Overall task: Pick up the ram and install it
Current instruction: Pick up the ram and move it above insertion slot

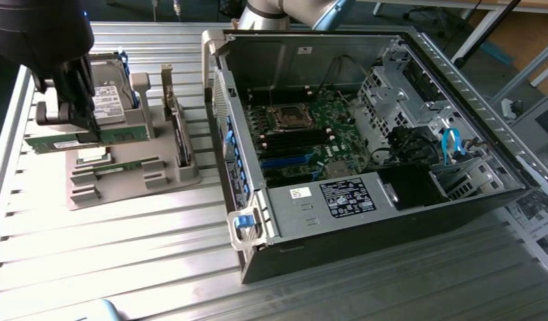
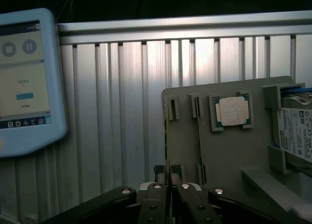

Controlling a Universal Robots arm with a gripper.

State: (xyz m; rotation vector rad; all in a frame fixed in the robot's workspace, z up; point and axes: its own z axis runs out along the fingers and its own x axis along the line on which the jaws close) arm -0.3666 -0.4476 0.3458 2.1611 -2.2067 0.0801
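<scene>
One slim ram point(image 1: 122, 136) sits pinched between the gripper's point(image 2: 168, 174) nearly closed fingers: probably light, stiff and fragile, best gripped mid-length by its faces.

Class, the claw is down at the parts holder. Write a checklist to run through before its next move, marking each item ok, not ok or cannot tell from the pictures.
1. Claw shut on the ram stick: ok, it pinches the thin stick edge-on.
2. Right part gripped: ok, the processor chip and the hard drive sit apart from the claw in the holder.
3. Stick lifted out of the holder: not ok, it lies in its slots.
4. Computer case open: ok, the circuit board inside is exposed.
5. Memory slots on the board free: cannot tell.
</scene>
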